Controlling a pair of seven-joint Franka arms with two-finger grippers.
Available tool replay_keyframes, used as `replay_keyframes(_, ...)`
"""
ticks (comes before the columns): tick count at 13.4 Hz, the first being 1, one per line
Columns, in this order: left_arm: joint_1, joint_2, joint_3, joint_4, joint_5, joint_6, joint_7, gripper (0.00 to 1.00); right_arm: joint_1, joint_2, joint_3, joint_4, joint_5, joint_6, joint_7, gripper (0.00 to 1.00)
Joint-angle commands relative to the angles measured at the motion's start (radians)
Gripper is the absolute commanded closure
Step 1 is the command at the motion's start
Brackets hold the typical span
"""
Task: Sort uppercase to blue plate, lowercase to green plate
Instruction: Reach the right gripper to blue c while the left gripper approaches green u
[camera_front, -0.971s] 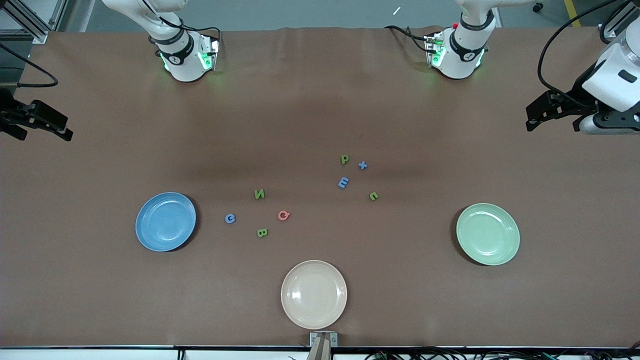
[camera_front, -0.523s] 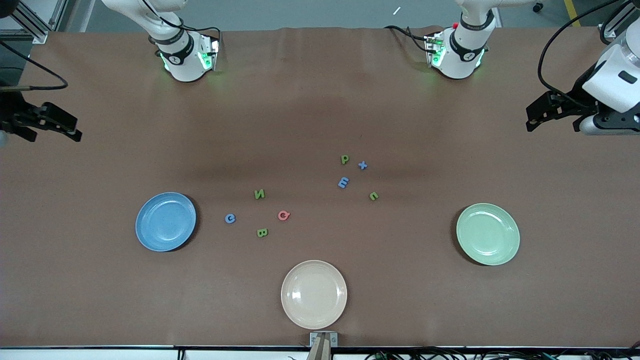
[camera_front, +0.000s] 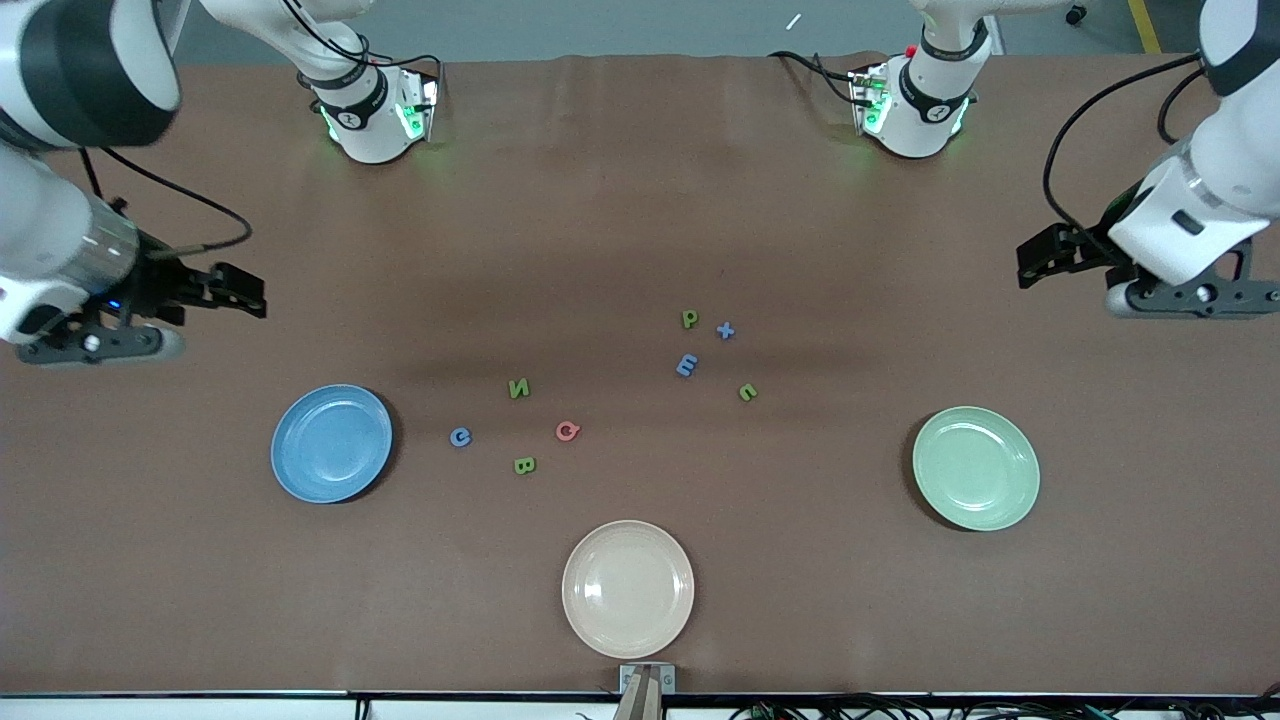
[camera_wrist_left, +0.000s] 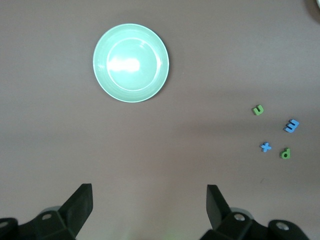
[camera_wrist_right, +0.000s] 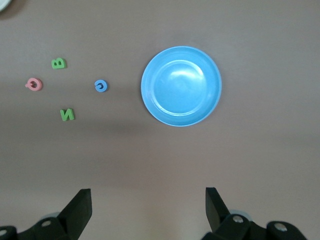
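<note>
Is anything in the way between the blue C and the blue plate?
No. Only bare table lies between the blue C and the blue plate. The other capital letters lie toward the left arm's end from it.

Beige plate (camera_wrist_right: 4, 5) cut by the right wrist view's edge, only a sliver showing, well away from the right pincer (camera_wrist_right: 148, 210). Same plate (camera_wrist_left: 316, 4) barely enters the left wrist view. Both arms run off frame.

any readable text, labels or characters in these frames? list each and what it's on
"C": blue letter piece, on the table.
"N": green piece.
"B": green piece.
"Q": red piece.
"p": green piece.
"x": blue piece.
"m": blue piece, lying sideways.
"n": green piece.
Round marks on the arm bases: too small to read.
Plates: no text.
</note>
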Motion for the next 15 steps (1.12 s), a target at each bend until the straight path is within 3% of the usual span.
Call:
replay_keyframes(1,-0.027,0.048,-0.011,0.001,-0.002,0.041,-0.083,0.0,0.038,0.1,-0.004,0.003,0.001,0.059,0.023,0.0)
replay_keyframes(4,-0.061,0.12,-0.011,-0.013,-0.001,0.122,-0.12,0.0,0.048,0.235,-0.006,0.005,0.048,0.172,0.104,0.0)
replay_keyframes(9,-0.13,0.155,-0.009,-0.22,0.008,0.43,-0.242,0.0,0.14,0.456,-0.006,0.003,0.062,0.46,0.356,0.0)
replay_keyframes(15,-0.212,0.298,-0.008,-0.243,0.03,0.607,-0.385,0.05,0.167,0.554,-0.004,-0.064,0.065,0.698,0.437,0.01)
